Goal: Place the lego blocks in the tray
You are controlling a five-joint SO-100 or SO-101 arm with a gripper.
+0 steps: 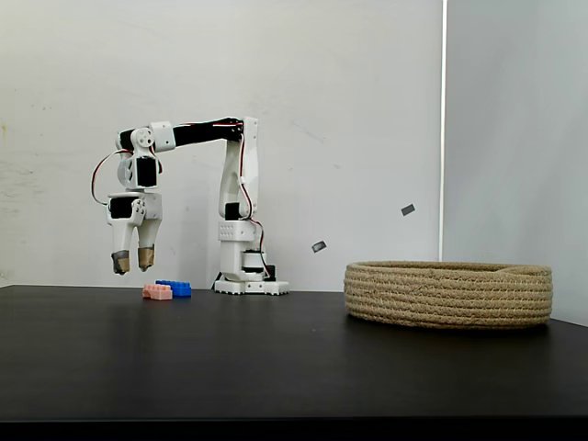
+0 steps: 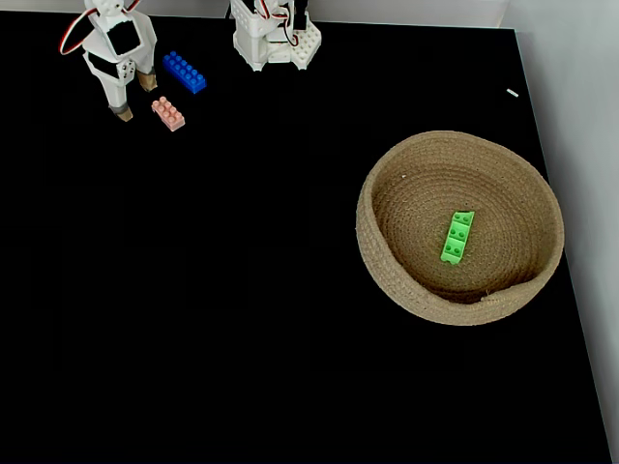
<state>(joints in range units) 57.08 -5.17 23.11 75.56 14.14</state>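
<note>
The coiled-rope tray (image 2: 387,271) holds the green arched brick (image 2: 457,238); the gripper (image 1: 133,264) hangs empty, jaws slightly apart.

Green brick (image 2: 457,237) in basket (image 2: 387,261), two bricks out
Pink brick (image 2: 168,113) and blue brick (image 2: 184,72) lie beside open gripper (image 2: 133,98).

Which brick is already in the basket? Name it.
The green brick. It lies on the floor of the basket, while the pink brick and blue brick sit on the table near the hand.
</note>
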